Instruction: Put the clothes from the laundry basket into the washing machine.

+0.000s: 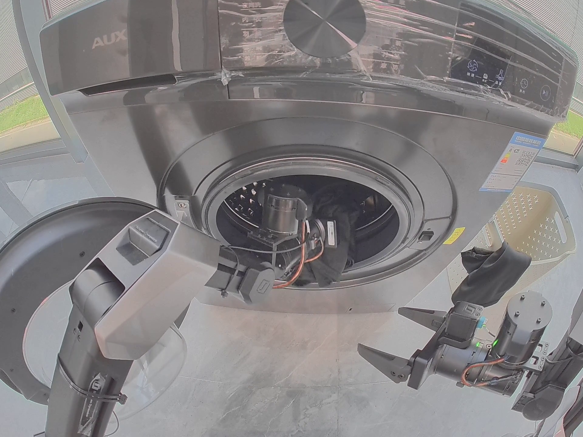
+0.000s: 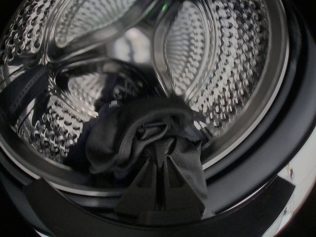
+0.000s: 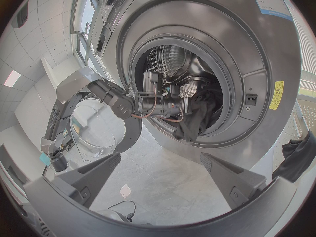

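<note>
Risk: cloth [image 2: 125,142] sliding out over drum [image 2: 230,50] lip if dropped this shallow. Left gripper [image 2: 160,161] at drum mouth, pinched on it; right gripper [image 1: 380,329] wide, empty, outside drum.

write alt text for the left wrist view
The left hand is shut on a dark garment at the mouth of the washing machine's dimpled steel drum. The garment hangs bunched from the fingers, over the dark door seal.
</note>
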`<state>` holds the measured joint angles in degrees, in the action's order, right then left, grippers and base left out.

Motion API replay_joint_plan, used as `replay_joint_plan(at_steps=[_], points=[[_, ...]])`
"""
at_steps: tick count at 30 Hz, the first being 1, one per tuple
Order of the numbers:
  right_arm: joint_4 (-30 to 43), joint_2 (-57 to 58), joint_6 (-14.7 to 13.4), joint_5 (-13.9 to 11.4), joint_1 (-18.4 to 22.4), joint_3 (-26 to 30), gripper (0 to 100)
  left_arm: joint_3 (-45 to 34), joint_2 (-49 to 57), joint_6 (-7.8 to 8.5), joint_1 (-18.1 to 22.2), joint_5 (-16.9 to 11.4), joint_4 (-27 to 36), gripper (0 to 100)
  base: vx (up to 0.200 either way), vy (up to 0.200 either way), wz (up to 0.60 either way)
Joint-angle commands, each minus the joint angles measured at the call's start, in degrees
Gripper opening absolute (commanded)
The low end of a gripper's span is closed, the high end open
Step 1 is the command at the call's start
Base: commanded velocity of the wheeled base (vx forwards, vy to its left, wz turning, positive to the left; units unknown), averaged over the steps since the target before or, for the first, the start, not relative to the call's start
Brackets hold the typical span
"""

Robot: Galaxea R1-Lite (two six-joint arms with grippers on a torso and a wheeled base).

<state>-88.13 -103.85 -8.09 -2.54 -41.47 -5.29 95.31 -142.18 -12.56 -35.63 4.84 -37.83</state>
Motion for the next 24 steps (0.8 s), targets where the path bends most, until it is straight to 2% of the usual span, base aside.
replay_joint_plan(at_steps=[1,6,10,11,16,17,19,22,23,24], points=[[0.0,-0.1,0.0,0.0,0.0,-0.2,100,9.9,-2.8,-2.47,1.8,2.9,-1.3,0,0.0,0.0,0.0],[0.0,-0.1,0.0,0.0,0.1,-0.2,100,17.4,-5.7,-2.65,3.5,4.6,-2.0,0,0.0,0.0,0.0],[0.0,-0.1,0.0,0.0,0.4,-0.2,100,17.4,-6.1,-2.65,3.8,5.0,-2.0,0,0.0,0.0,0.0],[0.0,-0.1,0.0,0.0,0.4,-0.2,100,16.8,-5.8,-2.74,3.7,5.0,-1.7,100,0.0,0.0,0.0],[0.0,-0.1,0.0,-0.1,0.5,-0.2,100,11.6,-3.4,-3.0,2.9,5.0,-0.5,100,0.0,0.0,0.0],[0.0,-0.1,0.0,0.0,0.5,-0.2,100,7.3,-1.4,-2.82,2.4,4.2,0.6,100,0.0,0.0,0.0],[0.0,-0.1,0.0,-0.1,0.4,-0.3,100,4.4,-0.3,-2.65,1.8,3.9,1.3,100,0.0,0.0,0.0],[0.0,-0.1,0.0,-0.1,0.4,-0.4,100,0.2,0.4,-1.95,1.3,2.7,1.7,100,0.0,0.0,0.0],[0.0,-0.1,0.0,0.0,0.3,-0.4,100,-1.6,0.2,-0.8,1.1,2.4,1.6,100,0.0,0.0,0.0],[0.0,-0.1,0.0,0.0,0.3,-0.4,100,-1.6,0.2,-0.8,1.1,2.4,1.6,100,0.0,0.0,0.0]])
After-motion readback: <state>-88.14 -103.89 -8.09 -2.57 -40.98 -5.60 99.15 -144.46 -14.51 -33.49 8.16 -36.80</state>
